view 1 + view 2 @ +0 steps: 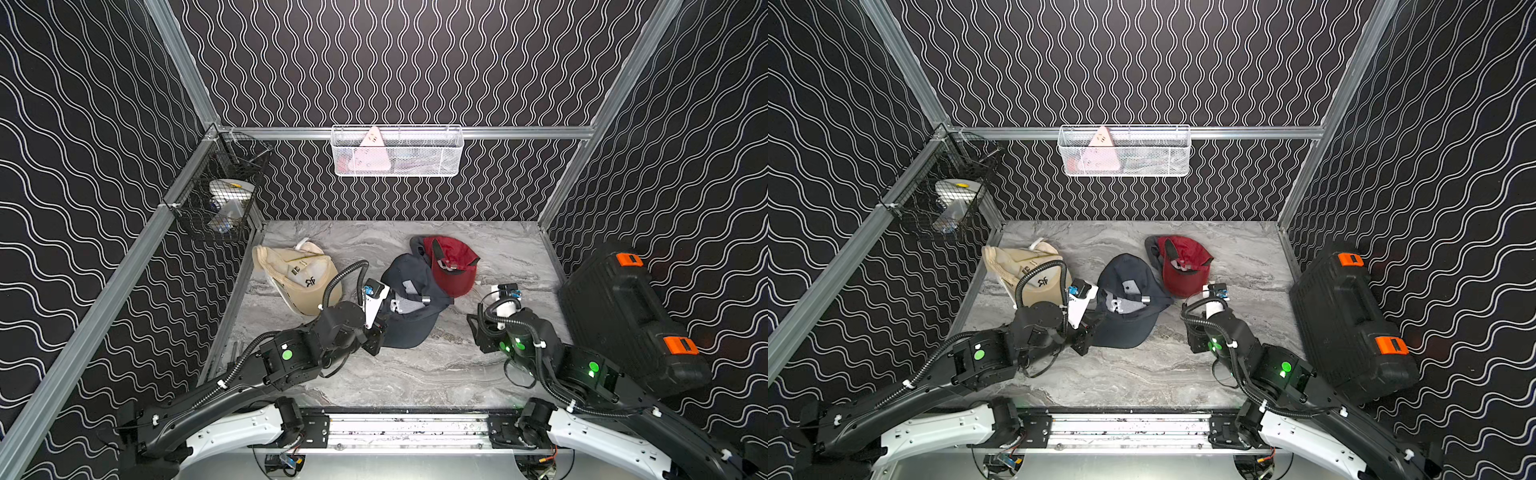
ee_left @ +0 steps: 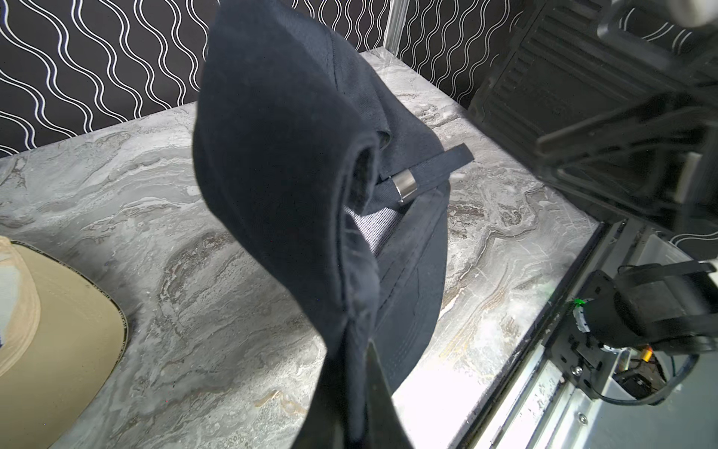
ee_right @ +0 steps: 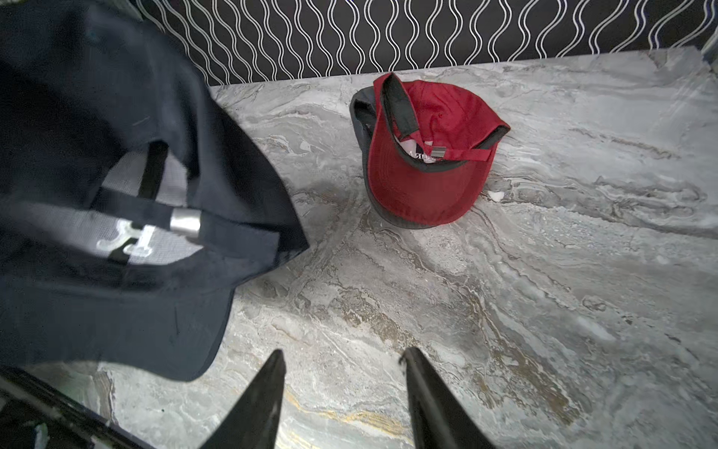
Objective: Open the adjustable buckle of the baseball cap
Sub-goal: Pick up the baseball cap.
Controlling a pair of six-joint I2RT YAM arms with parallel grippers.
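Navy cotton, soft and creased: the baseball cap (image 1: 411, 307) hangs underside up mid-table over veined grey marble (image 1: 415, 374). Its flat strap (image 2: 439, 163) runs through a small shiny metal buckle (image 2: 404, 186). The left gripper (image 2: 357, 373) pinches the cap's rim cloth. The right gripper (image 3: 342, 357) hangs beside it over bare marble, jaws apart, empty. A red cap (image 3: 423, 182) lies behind, a beige cap (image 1: 299, 274) to the left and a ribbed black tool case (image 1: 623, 311) to the right.

I see a navy cap (image 1: 411, 328) with a silver buckle (image 1: 425, 298) — a red cap (image 1: 455, 274), a beige cap (image 1: 307, 282), a grey-veined marble table (image 1: 415, 374).
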